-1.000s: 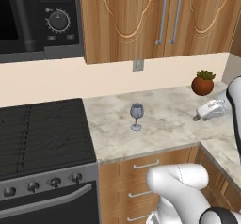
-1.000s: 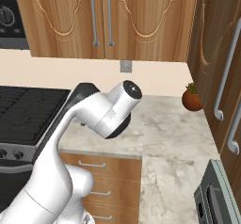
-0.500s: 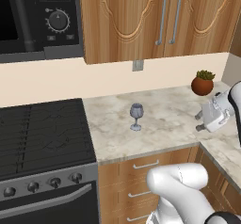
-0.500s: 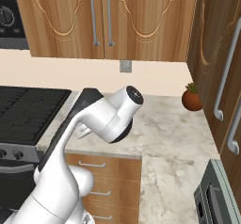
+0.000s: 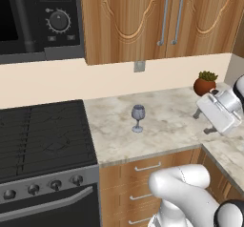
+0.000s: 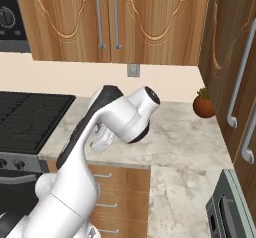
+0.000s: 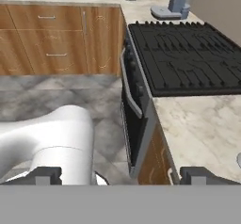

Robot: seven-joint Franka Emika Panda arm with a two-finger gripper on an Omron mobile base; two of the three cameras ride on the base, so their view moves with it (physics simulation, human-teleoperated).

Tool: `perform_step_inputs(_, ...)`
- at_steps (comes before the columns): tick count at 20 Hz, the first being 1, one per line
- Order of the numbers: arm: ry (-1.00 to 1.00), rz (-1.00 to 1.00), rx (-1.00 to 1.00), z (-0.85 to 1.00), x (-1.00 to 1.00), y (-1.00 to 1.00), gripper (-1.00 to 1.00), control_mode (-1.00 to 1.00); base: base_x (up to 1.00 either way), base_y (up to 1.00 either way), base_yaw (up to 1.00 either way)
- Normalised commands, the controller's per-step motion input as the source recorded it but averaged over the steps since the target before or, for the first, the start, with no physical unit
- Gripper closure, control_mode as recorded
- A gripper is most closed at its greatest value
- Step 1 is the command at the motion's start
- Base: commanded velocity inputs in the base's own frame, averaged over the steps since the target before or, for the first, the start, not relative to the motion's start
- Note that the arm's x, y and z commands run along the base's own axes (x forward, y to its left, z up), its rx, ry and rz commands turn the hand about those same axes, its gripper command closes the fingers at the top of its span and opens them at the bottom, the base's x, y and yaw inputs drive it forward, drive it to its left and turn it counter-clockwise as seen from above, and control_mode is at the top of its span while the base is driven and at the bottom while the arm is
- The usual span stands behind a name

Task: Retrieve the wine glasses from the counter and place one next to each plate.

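Fingers spread full wide, nothing between them.

Left base view: one wine glass stands upright on the surface, roughly mid-depth, clear marble all round it, right of the stove. The hand sits at the right edge over the surface corner, well apart from the glass, just in front of a small potted plant. Two dark fingers point left toward the glass side. No plates here.

Right base view: the arm's elbow and forearm block the middle of the surface, so the glass is hidden behind them. Potted plant sits at the back right by the tall cabinet. Surface turns the corner toward the camera.

Hand view: camera rolled; it looks along the stove top and the marble edge, with floor and far cabinets beyond. A pale sliver at the right edge may be the glass foot, can't tell.

Handling, my read: light, rigid, slick, fragile, top-heavy on a thin stem with a small foot, so it tips easily on contact. I'd take it at the bowl's lower half or right at the stem under the bowl, side approach, fingers level, soft close. Avoid the rim and avoid nudging the foot on the way in.
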Motion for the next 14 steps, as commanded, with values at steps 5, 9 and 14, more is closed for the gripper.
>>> perform_step_inputs(5, -0.01, 0.01, 0.05, 0.0, 0.07, 0.0, -1.0, -1.0, 0.0, 0.0, 0.0)
perform_step_inputs(9, 0.0, 0.03, 0.15, -0.04, 0.49, 0.0, -1.0, -1.0, 0.0, 0.0, 0.0)
perform_step_inputs(14, 0.0, 0.11, 0.19, -0.13, 0.48, 0.01, -1.0, -1.0, 0.0, 0.0, 0.0)
